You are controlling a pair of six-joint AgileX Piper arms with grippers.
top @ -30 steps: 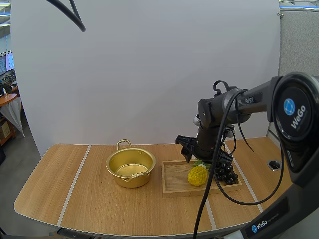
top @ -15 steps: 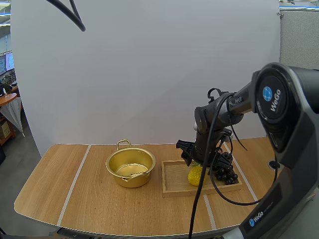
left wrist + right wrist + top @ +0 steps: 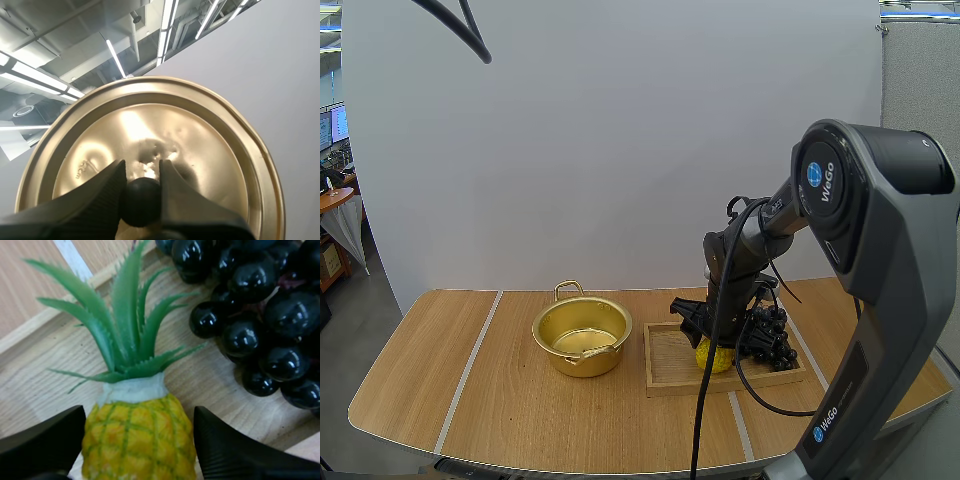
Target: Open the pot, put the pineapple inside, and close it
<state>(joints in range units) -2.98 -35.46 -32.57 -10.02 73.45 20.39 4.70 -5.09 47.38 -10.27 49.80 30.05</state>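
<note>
Pot (image 3: 582, 336): gold, lid off, standing on the bench (image 3: 470, 400) left of centre. One loop handle is at the far rim and one at the near rim. The inside shows bare metal.

Wooden tray (image 3: 668, 368): just right of the pot, apart from it. It holds two things. The pineapple (image 3: 714, 356) sits around the middle of the tray, and the bunch of dark grapes (image 3: 772, 340) is just right of it. In the right wrist view the pineapple (image 3: 137, 440) rests on the tray boards (image 3: 215, 380), with its green crown reaching close to the grapes (image 3: 260, 315).

Right arm (image 3: 750, 250): reaches forward and bends steeply down over the tray. The right end effector (image 3: 708, 338) is low at the pineapple. Up close, the right end effector (image 3: 137, 447) is spread, with one black finger close along each flank of the fruit. Cannot tell whether either finger touches it. The pineapple is on the tray.

Left end effector (image 3: 141, 170): pinching the black knob (image 3: 141, 200) of the gold lid (image 3: 200, 145) between its two fingers. The lid's round face is turned toward the wrist camera.
</note>
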